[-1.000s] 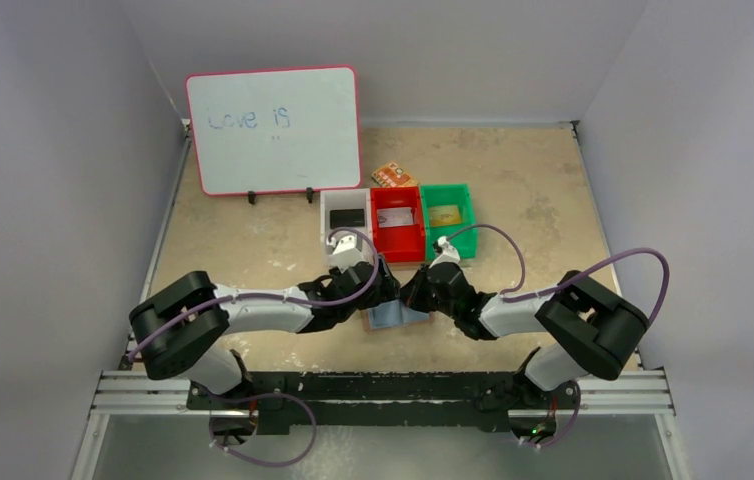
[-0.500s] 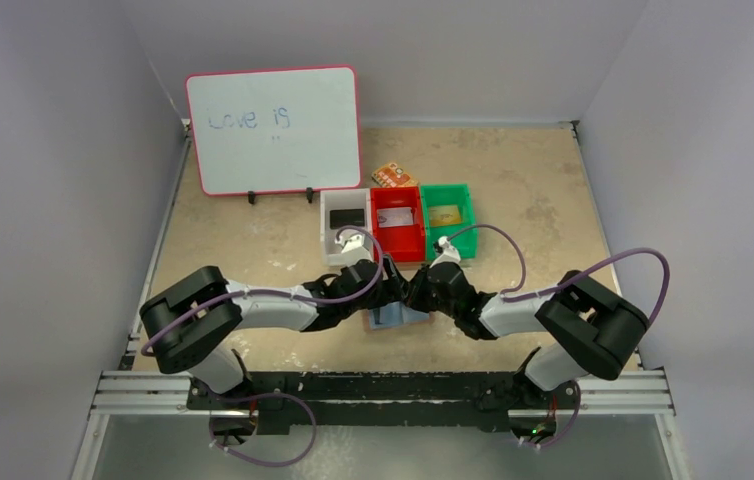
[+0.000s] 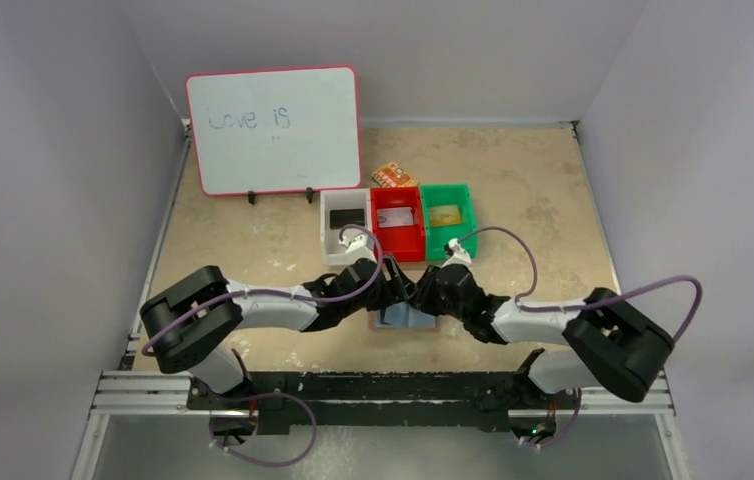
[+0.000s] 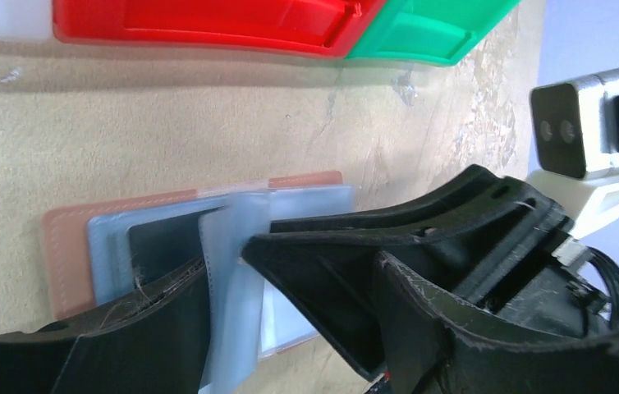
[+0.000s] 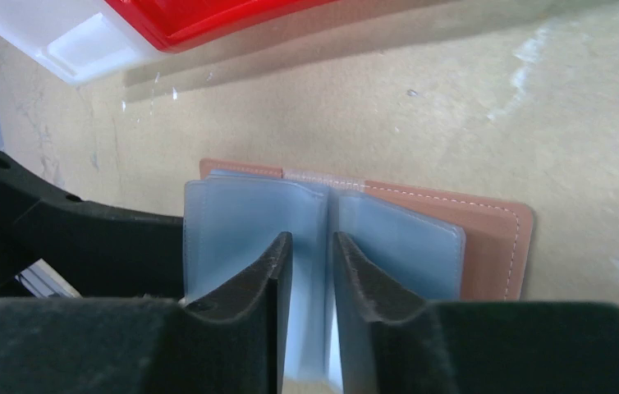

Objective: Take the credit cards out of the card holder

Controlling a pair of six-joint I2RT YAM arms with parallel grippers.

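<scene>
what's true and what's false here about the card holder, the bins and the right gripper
1. The card holder lies open on the table. True.
2. The red bin stands between the white bin and the green bin. True.
3. The whiteboard is blank. False: it reads "Love is".
4. The right gripper is over the green bin. False: it is at the card holder, jaws either side of a pale sleeve.
5. A dark card shows in one sleeve. True.

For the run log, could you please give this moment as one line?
card holder open on table | right gripper jaws apart astride raised sleeve | left gripper open alongside
</scene>
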